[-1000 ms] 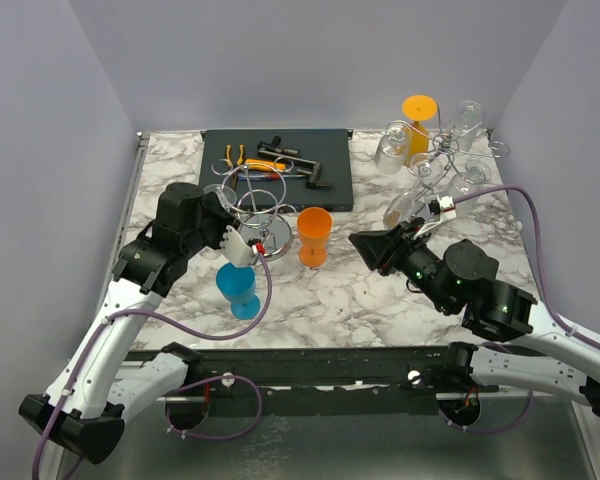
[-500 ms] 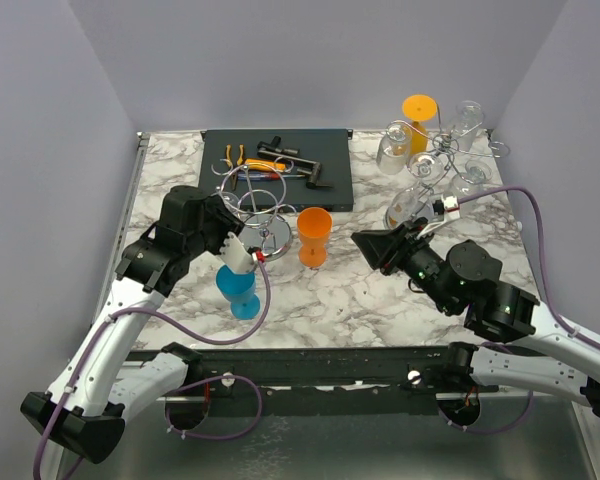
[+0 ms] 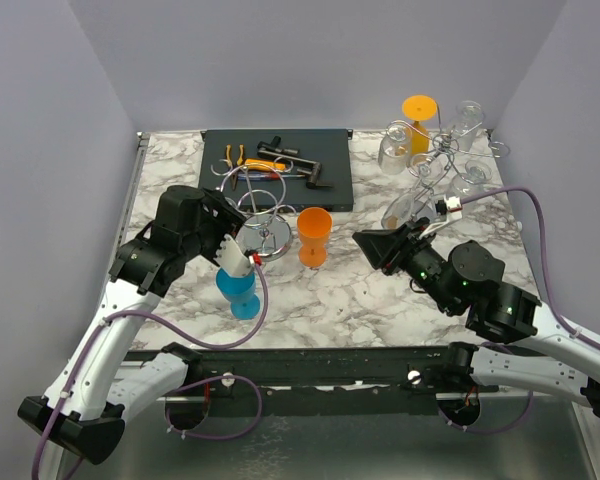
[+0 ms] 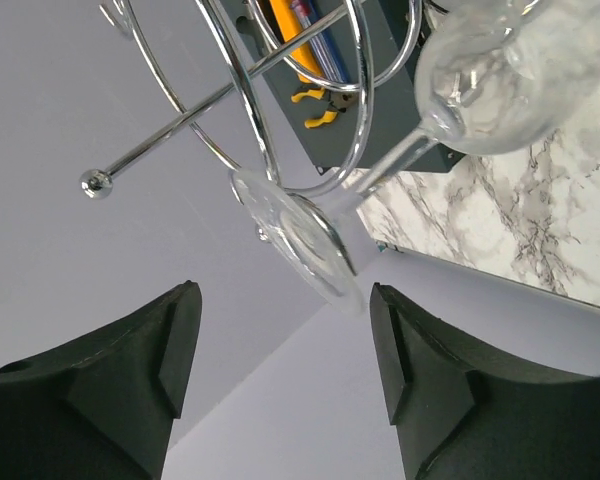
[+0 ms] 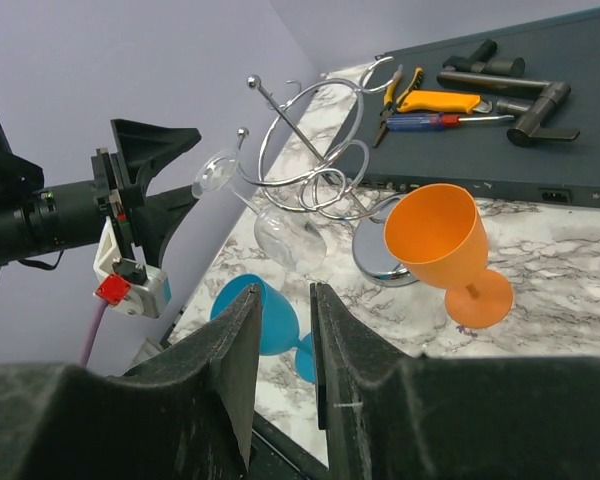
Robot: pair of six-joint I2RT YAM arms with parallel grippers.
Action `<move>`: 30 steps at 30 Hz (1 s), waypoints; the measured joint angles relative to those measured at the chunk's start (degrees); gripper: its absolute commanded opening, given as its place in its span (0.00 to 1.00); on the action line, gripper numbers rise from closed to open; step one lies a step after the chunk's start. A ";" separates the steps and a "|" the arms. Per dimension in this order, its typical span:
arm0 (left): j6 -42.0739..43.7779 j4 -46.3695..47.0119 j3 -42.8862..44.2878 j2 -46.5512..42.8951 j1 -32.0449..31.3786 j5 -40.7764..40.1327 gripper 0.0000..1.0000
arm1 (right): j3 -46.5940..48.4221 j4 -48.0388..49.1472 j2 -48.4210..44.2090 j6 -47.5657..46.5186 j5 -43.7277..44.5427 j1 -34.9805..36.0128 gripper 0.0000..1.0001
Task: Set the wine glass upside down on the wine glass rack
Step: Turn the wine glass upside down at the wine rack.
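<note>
Hanging glass (image 4: 302, 238) — inside parted left claw (image 4: 282, 298)

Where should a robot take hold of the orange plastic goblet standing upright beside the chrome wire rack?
Probably the short stem of the orange plastic goblet, just under the bowl, coming in level from its right side. It stands upright, and bowl and foot flare wider than the stem, so it should not slip. The chrome wire rack crowds its left.

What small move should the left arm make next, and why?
Probably draw the left tool straight back: its jaws stand open, and the wine glass hangs by its foot from the rack, free of both fingers.
</note>
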 measured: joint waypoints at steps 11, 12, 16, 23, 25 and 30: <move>-1.77 -1.16 0.22 -0.04 0.00 0.22 0.95 | 0.02 0.00 0.07 -0.07 -0.02 0.00 0.34; -2.21 -1.33 0.57 -0.04 0.00 0.33 0.99 | 0.02 0.00 0.13 -0.09 -0.02 0.00 0.35; -6.03 -2.08 3.74 -0.04 0.02 2.12 0.99 | 1.22 -0.46 1.49 -0.57 -0.02 0.00 0.45; -19.87 -2.43 9.79 -2.69 0.02 7.85 0.99 | 6.99 -3.98 8.63 -1.38 0.00 0.00 0.57; -24.48 -2.67 11.26 -3.43 0.02 9.29 0.99 | 9.70 -6.16 12.11 -1.55 0.02 0.00 0.59; -45.13 -1.38 16.48 -4.26 0.02 13.81 0.99 | 16.44 -10.86 21.84 -2.10 0.31 0.00 0.61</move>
